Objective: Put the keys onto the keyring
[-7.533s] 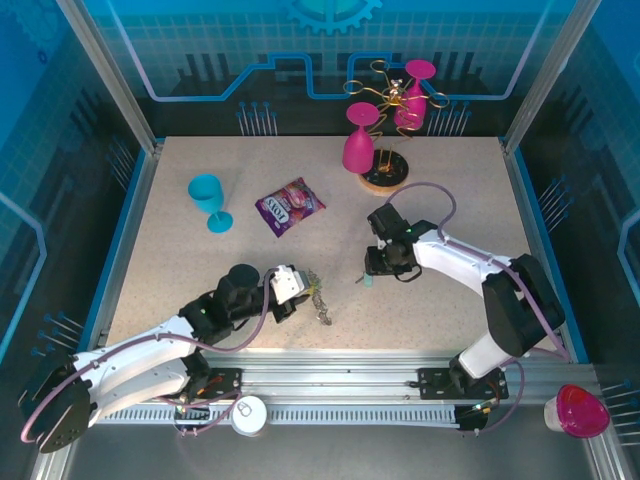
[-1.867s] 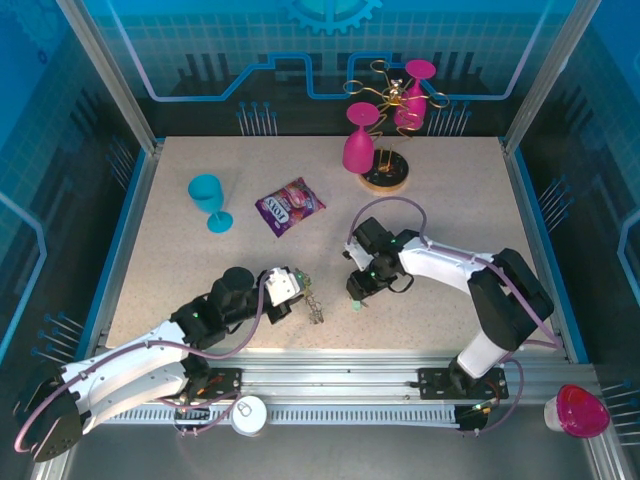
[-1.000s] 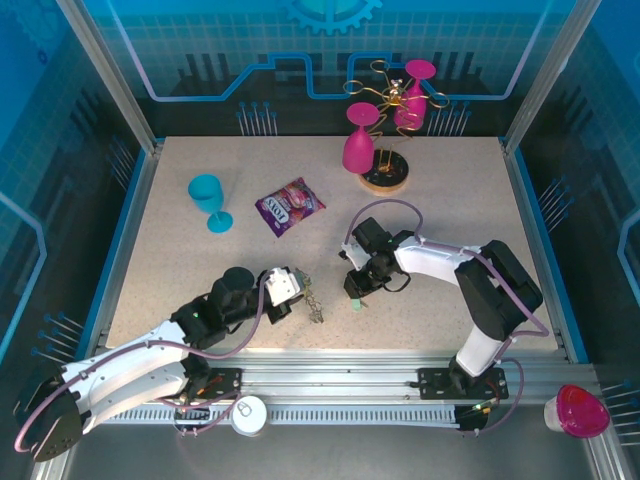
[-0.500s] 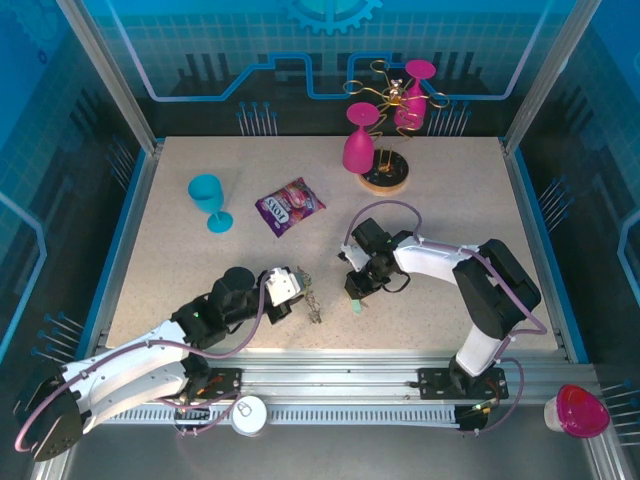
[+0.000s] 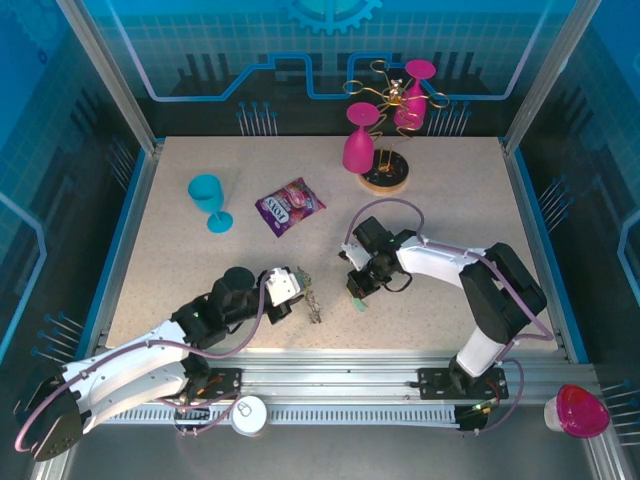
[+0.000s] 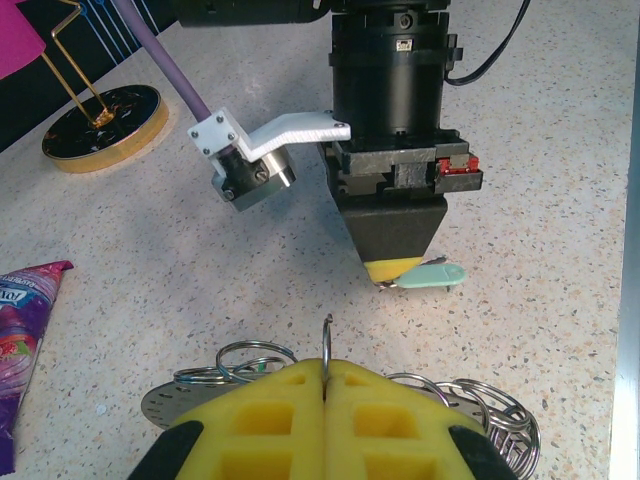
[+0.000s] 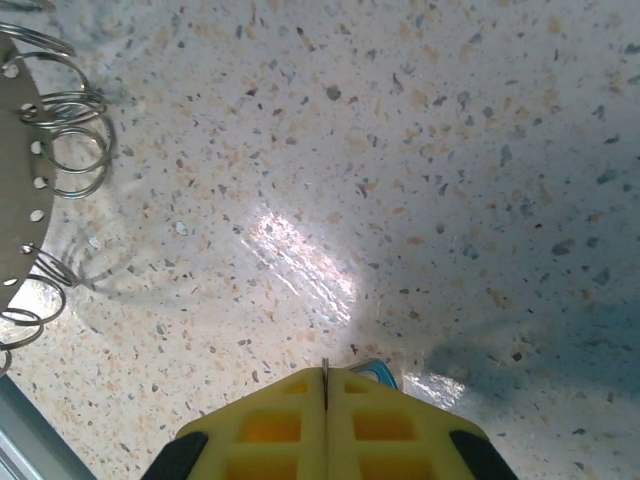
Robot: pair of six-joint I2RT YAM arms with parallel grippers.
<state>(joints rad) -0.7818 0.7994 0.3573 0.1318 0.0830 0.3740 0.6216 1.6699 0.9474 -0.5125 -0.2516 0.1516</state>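
Left gripper [image 6: 326, 372] has its yellow pads [image 6: 260, 420] closed on one upright wire loop of the keyring [image 6: 165, 405], which is held up above the speckled table [image 6: 560, 150]. Just beyond it, the right gripper [image 6: 398, 268] points down with its tips pressed together at the pale green key [image 6: 432, 275] on the table. Whether it actually pinches the key is unclear.
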